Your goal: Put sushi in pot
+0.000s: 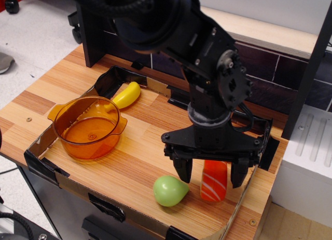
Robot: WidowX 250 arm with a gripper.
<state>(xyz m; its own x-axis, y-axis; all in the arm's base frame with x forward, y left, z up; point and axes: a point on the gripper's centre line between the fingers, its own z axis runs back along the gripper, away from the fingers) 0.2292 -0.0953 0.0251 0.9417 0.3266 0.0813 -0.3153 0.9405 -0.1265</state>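
Observation:
The sushi (213, 181), an orange-red oblong toy with white stripes, lies on the wooden board near the front right. My black gripper (211, 173) is open and straddles it, one finger (182, 169) to its left and the other finger (239, 172) to its right. The fingers do not visibly press on it. The amber translucent pot (88, 127) with two small handles stands empty at the left of the board, far from the gripper. The arm hides the area behind the sushi.
A light green pear-like toy (169, 190) lies just left of the left finger. A yellow banana-like toy (126, 94) lies behind the pot. A low cardboard rim with black tape (244, 198) borders the board, close to the right finger. The strawberry is hidden.

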